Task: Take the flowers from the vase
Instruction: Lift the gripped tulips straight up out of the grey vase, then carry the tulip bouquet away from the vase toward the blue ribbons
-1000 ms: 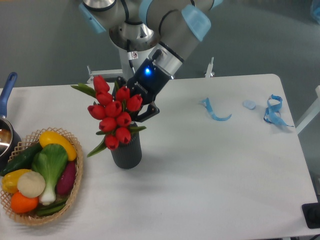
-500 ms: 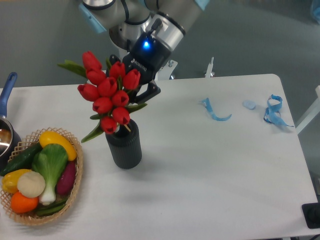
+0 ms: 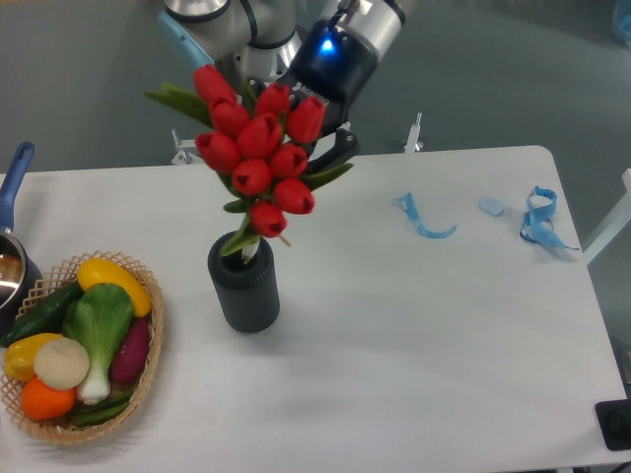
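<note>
Bunch of red tulip buds with green leaves and tied stems [image 3: 260,168] held in upper-centre of frame, tilted, buds toward upper left, stem end pointing down toward the vase mouth. Lowest leaf and stem tip at or just inside the rim; cannot tell whether touching. Short dark grey ribbed cylindrical vase [image 3: 245,292] upright on white tabletop [image 3: 424,345], left of centre, directly below the bunch.

Black two-finger gripper with blue status light [image 3: 330,158] behind the bunch at top centre, jaws pinching the flowers from the right side; one dark finger visible past the right-hand buds, contact point hidden by blooms. Grey arm with light blue joint caps [image 3: 227,20] along top edge.

Round wicker basket [image 3: 148,370] at lower left, well apart from vase: yellow pepper, green bok-choy-like vegetable, purple piece, white round one, orange one, dark green cucumber. Blue-handled pot [image 3: 12,236] at left edge, partly cut off. Blue ribbon strip [image 3: 424,219] right of centre; small pale blue piece [image 3: 491,206] and tangled blue ribbon [image 3: 540,219] near right edge.
</note>
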`<state>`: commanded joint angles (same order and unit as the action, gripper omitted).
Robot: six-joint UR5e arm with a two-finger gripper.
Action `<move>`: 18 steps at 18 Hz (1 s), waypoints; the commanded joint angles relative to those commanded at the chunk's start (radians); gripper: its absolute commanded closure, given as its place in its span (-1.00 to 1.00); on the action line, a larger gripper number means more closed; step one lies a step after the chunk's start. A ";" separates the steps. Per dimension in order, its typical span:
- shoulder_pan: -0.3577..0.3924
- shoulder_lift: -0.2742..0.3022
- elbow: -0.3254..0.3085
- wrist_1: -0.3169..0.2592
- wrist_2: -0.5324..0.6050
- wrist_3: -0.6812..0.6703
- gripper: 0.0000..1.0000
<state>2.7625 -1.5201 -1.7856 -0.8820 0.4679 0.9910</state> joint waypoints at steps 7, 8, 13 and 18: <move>0.150 -0.098 0.031 0.008 0.003 0.150 0.14; 0.166 -0.106 0.040 0.006 0.003 0.167 0.14; 0.186 -0.158 0.041 0.009 0.011 0.273 0.14; 0.194 -0.156 0.034 0.009 0.014 0.275 0.14</move>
<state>2.9560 -1.6766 -1.7518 -0.8729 0.4817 1.2655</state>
